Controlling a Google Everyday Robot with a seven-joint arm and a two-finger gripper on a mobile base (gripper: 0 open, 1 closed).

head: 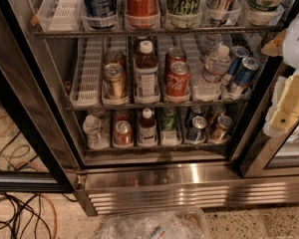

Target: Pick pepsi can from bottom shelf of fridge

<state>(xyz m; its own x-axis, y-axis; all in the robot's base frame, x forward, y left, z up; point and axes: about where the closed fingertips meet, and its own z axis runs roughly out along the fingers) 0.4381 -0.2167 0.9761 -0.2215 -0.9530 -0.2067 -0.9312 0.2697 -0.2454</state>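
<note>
Pincer point(287, 111) right edge; pepsi can point(196, 129) bottom shelf point(157, 146), Coca-Cola cans point(177, 79) above.

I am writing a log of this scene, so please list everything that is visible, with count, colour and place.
fridge: one, stainless steel, centre
pepsi cans: two, dark blue, bottom shelf, right of middle
copper-brown cans: two, beside them, right
red cans: two, bottom shelf, left
Coca-Cola cans: two, red, middle shelf
slim cans: two, blue-silver, middle shelf, right
cables: several, orange and black, floor left
gripper: one, cream, right edge, beside middle shelf
</note>
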